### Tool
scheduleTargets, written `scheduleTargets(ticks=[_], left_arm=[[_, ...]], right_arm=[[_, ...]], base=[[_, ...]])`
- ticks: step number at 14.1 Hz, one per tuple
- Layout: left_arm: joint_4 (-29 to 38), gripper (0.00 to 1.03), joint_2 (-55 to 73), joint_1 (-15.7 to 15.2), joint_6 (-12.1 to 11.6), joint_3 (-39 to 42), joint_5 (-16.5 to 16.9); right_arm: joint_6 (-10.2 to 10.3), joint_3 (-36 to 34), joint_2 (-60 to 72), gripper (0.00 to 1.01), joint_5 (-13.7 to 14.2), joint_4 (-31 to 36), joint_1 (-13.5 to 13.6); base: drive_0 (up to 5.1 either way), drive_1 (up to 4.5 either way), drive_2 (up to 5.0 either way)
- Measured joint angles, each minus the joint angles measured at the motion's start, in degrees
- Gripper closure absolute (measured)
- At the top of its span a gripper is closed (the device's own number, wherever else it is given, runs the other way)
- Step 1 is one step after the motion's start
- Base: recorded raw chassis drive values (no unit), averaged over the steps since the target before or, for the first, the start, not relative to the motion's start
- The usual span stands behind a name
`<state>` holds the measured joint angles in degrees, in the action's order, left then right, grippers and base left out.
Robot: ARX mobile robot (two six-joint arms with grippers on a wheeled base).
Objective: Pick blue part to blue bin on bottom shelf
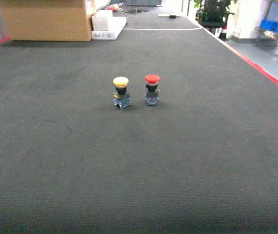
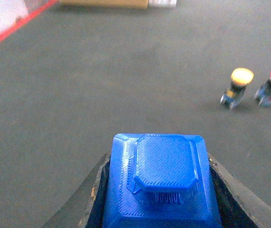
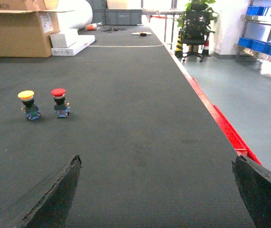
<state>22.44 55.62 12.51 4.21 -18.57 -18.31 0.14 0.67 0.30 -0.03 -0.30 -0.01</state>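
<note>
Blue part (image 2: pixel 161 190) seemingly between claw (image 2: pixel 159 194) fingers

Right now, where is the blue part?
The blue part is held between the left gripper's fingers, filling the bottom centre of the left wrist view, above the dark carpet; the head view does not show it.

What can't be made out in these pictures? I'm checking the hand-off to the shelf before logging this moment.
- Blue part: lower half cut off by the left wrist view's bottom edge; absent from the head view.
- Left tool: only dark finger edges show beside the part; contact is below the frame.
- Right tool: fingers wide apart, bodies cut off by the frame.
- Blue bins: small, far right; which shelf level is unclear.
</note>
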Motion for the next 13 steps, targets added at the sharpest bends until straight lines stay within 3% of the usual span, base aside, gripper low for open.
scheduleTargets(ticks=[1, 2, 3, 6, 11, 13], left_arm=[[-22.93, 0.59, -28.26, 4.15, 0.83, -4.07, -5.42], [-32.92, 0.59, -38.75, 7.93, 2.36, -4.04, -10.21], [-33.53, 0.59, -38.75, 8.09, 3.34, -3.69, -9.62], [-33.18, 0.59, -38.91, 9.20, 2.73, -1.88, -11.30], [-33.14, 0.59, -38.91, 9.20, 2.43, -1.88, -11.32], [-33.09, 0.59, -38.99, 9.20, 2.40, -1.88, -11.34]], right_arm=[[0.00, 0.00, 0.00, 0.03, 0.00, 0.00, 0.00], [0.00, 0.00, 0.00, 0.03, 0.00, 0.00, 0.00], [0.00, 0.00, 0.00, 0.03, 0.00, 0.02, 0.00], [0.00, 0.00, 0.00, 0.03, 0.00, 0.02, 0.00], [0.00, 0.00, 0.00, 0.03, 0.00, 0.00, 0.00], [0.00, 0.00, 0.00, 0.03, 0.00, 0.04, 0.00]], base=[[0.0, 0.00, 0.0], [0.0, 0.00, 0.0], [0.0, 0.00, 0.0], [0.0, 0.00, 0.0], [0.0, 0.00, 0.0], [0.1, -3.96, 4.1]])
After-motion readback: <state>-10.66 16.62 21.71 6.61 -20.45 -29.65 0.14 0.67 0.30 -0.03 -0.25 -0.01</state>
